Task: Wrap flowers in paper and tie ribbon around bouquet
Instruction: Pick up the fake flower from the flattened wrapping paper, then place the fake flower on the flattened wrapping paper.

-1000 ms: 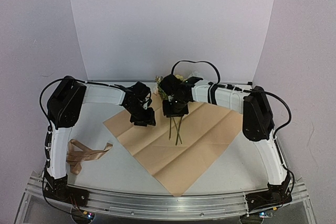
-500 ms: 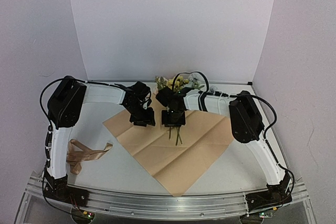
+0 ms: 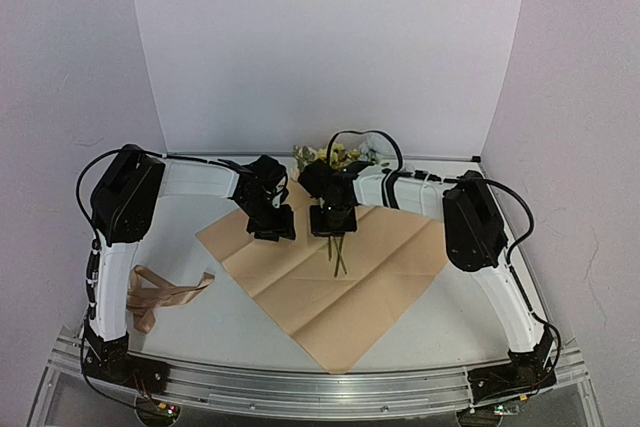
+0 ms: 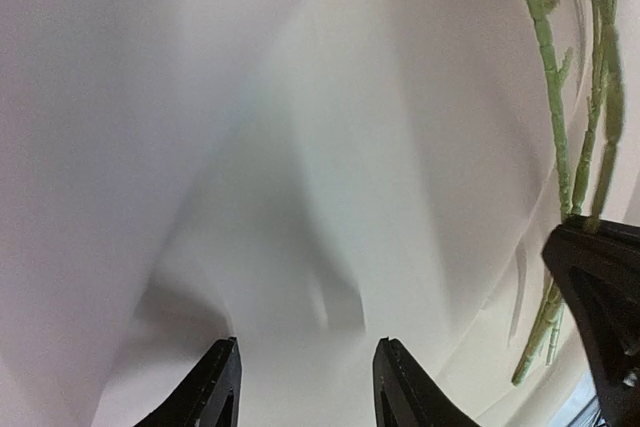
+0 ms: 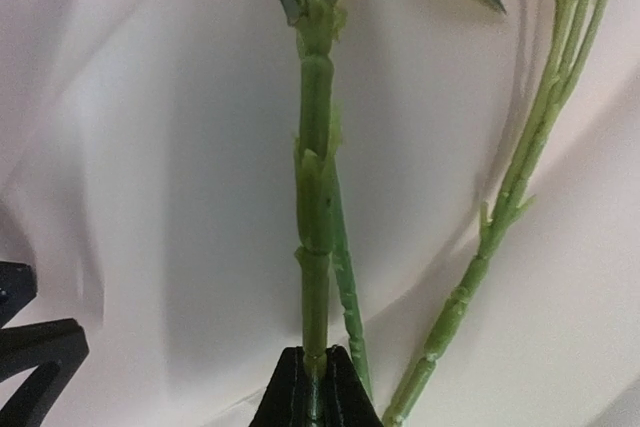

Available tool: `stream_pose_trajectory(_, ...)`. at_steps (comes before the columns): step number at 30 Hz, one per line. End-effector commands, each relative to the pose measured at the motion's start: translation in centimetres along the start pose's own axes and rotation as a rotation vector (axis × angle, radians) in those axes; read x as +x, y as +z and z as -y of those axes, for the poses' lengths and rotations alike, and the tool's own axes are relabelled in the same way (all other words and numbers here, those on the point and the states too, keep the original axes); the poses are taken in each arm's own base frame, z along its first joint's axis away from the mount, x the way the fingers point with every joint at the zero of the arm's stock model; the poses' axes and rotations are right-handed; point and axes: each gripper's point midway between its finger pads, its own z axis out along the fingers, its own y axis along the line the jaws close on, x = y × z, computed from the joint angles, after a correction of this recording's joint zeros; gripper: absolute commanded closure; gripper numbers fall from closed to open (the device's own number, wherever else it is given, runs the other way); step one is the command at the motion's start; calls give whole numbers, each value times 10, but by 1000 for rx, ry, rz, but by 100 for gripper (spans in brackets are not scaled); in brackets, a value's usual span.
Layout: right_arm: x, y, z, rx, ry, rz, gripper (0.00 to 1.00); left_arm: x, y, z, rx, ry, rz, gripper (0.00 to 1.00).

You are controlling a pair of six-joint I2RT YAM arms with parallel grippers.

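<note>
1. The ribbon (image 3: 160,295) lies loosely looped on the table (image 3: 230,332) at the near left. It is beside the left arm's upright link and near the paper's left edge, but apart from it.
2. The left gripper (image 3: 272,227) points down over the far-left part of the sheet. In its wrist view the left gripper (image 4: 305,387) has its two fingers standing apart with nothing between them, only pale sheet below. I cannot tell whether the tips touch the sheet.
3. The paper (image 3: 350,297) lies flat in the middle of the table, tan face up. It is turned like a diamond, with one corner toward the near edge and creases running across it.
4. The flowers (image 3: 335,157) have their yellow and pale blooms at the sheet's far corner, close to the white backdrop (image 3: 320,47). Their thin stems (image 3: 337,255) run toward the near side over the middle of the sheet.
5. The right gripper (image 3: 333,219) points down just to the right of the left one, over the stems. In its wrist view the right gripper (image 5: 315,387) has its jaws pinched together on one thick green stem (image 5: 315,197). A thinner stem (image 5: 500,217) runs above the sheet to the right of it.
</note>
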Motion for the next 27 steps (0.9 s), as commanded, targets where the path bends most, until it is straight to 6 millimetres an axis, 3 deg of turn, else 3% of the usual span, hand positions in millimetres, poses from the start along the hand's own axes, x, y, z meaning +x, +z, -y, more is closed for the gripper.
stream_pose_trajectory(1, -57, -89, -1, -36, -10, 203, 100, 1, 3, -11, -30, -17, -25, 53)
stream_pose_trajectory(8, -67, -114, 5, -34, -15, 252, 100, 2, 4, -13, -32, -20, -28, 53)
stream_pose_trajectory(15, -59, -118, 11, -32, -5, 239, 100, 2, 6, -14, -29, -21, -31, 53)
stream_pose_trajectory(20, -34, -101, 15, -30, 9, 181, 100, 1, 6, -13, -23, -20, -30, 53)
stream_pose_trajectory(27, -6, -73, 4, -42, 26, 103, 100, 1, 7, -13, -19, -21, -33, 53)
